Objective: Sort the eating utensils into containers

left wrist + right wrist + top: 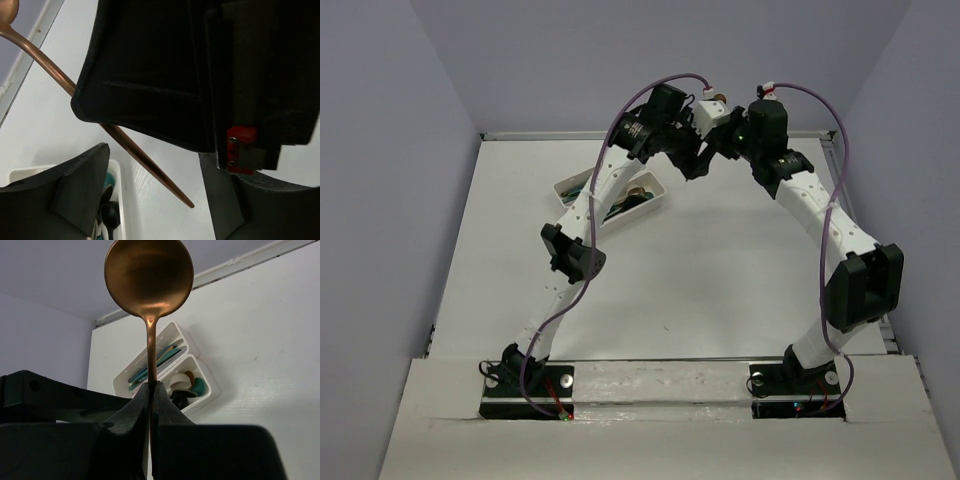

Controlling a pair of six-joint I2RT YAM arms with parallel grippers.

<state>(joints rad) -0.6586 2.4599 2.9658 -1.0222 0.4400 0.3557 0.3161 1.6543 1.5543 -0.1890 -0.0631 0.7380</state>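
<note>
My right gripper (151, 390) is shut on the handle of a copper spoon (148, 277), held upright with its bowl up, high over the far middle of the table. In the left wrist view the spoon (150, 167) slants down past the right gripper's black body, and its handle tip lies between my open left gripper's (154, 157) fingers without touching them. Both grippers meet in the top view, left (695, 163) and right (720, 140). Two white trays (653, 203) lie side by side on the table below; one (172, 335) holds teal and blue knives, the other (212, 385) holds cream, gold, teal and black spoons.
The trays sit at the far left-centre, partly hidden by the left arm (595, 190). A raised rim (650, 133) runs along the table's far edge, with grey walls on three sides. No loose utensils show on the white table surface (720, 270).
</note>
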